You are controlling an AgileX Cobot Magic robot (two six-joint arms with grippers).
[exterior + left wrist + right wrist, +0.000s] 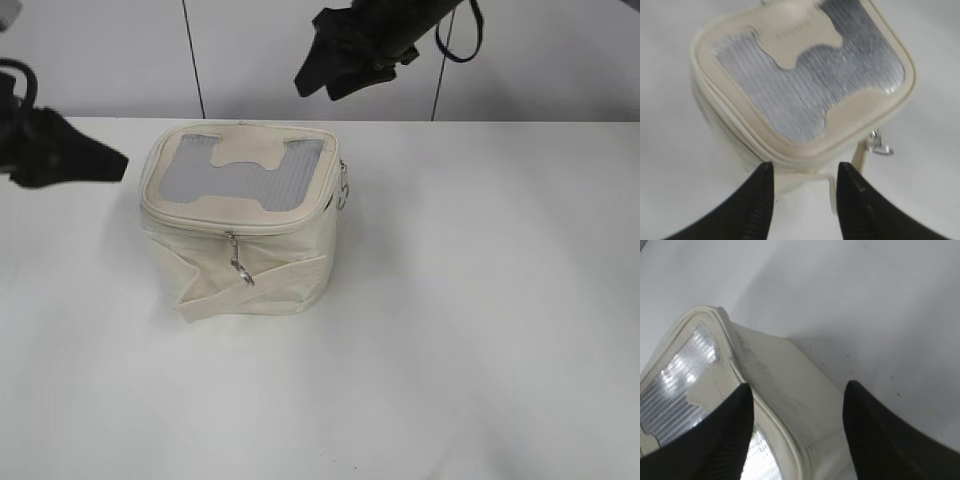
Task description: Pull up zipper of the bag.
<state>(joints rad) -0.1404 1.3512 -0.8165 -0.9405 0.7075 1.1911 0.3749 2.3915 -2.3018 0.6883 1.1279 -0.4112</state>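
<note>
The cream-white boxy bag (240, 235) stands on the white table, its lid showing a grey H-shaped panel (240, 172). The zipper (225, 225) runs round the lid rim; one silver pull (238, 262) dangles on the front, another (343, 185) at the right side. A flat cream strap (255, 283) crosses the front. My left gripper (110, 160) is open, left of the bag, apart from it; in the left wrist view (804, 172) it hovers near the bag (805, 85) with a pull (880, 146) to its right. My right gripper (318, 82) is open above the bag's back; in the right wrist view (797, 392) it sits over the bag's edge (780, 385).
The white table (480, 320) extends wide to the right and front of the bag. A white wall with dark vertical seams (193, 60) stands behind the table's back edge.
</note>
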